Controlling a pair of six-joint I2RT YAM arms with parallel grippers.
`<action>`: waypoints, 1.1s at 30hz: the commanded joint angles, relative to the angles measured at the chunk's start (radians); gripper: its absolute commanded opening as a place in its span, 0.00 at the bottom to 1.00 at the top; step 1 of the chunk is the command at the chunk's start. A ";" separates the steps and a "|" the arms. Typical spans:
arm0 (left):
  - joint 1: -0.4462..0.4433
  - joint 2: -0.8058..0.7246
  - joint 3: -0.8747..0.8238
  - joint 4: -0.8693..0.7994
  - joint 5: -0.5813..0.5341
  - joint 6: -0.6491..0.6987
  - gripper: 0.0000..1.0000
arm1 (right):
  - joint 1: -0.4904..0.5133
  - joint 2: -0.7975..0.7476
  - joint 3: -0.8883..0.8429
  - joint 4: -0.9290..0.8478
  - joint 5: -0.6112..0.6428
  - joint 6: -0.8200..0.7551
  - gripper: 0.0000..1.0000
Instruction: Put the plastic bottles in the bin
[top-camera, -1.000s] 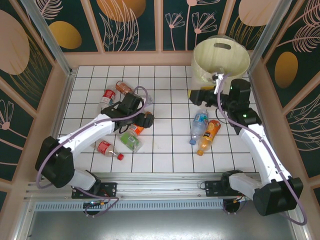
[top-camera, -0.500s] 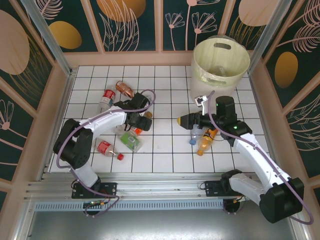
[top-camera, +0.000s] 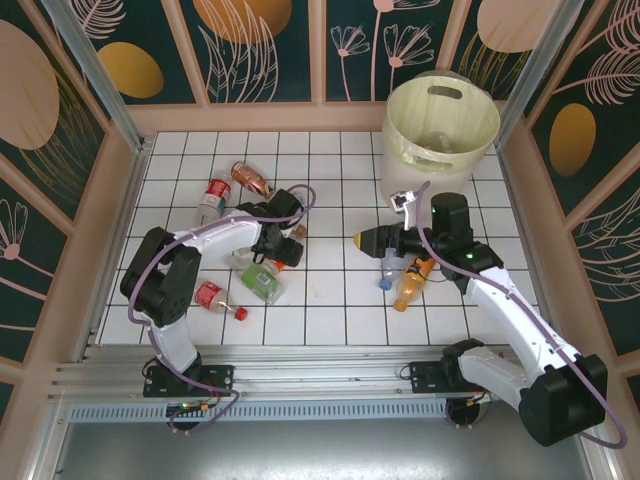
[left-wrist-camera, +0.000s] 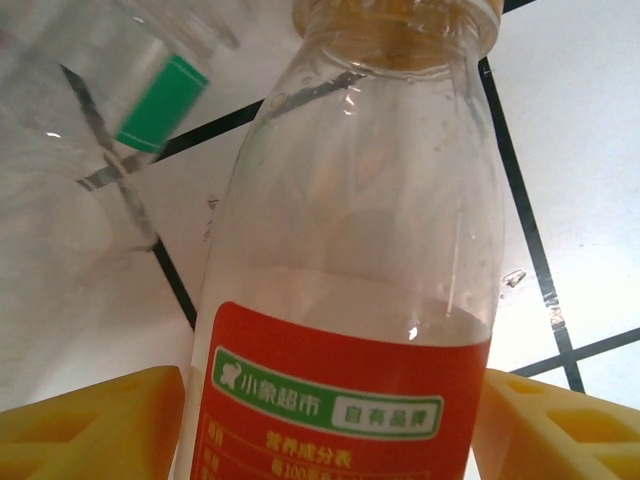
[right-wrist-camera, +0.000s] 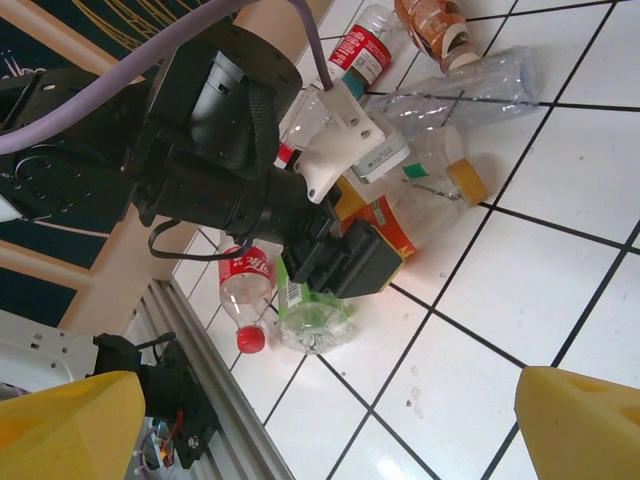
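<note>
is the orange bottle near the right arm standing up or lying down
Lying down. The orange bottle lies on its side on the table, beside a clear bottle.

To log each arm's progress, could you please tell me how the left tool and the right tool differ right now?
The left tool grips a clear red-labelled bottle between its fingers; the right tool stands wide open with nothing between its fingers. The left tool is down among lying bottles; the right tool hangs over bare tiles. Both have yellow fingers.
</note>
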 joint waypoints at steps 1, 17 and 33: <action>0.006 0.032 0.016 -0.002 0.030 -0.020 0.74 | 0.009 0.005 -0.025 0.054 0.014 0.031 0.96; 0.002 -0.184 -0.065 0.342 0.369 -0.080 0.50 | 0.021 0.054 -0.147 0.373 0.186 0.390 0.93; -0.112 -0.231 -0.142 0.649 0.566 -0.182 0.50 | 0.072 0.237 -0.077 0.629 0.168 0.481 0.83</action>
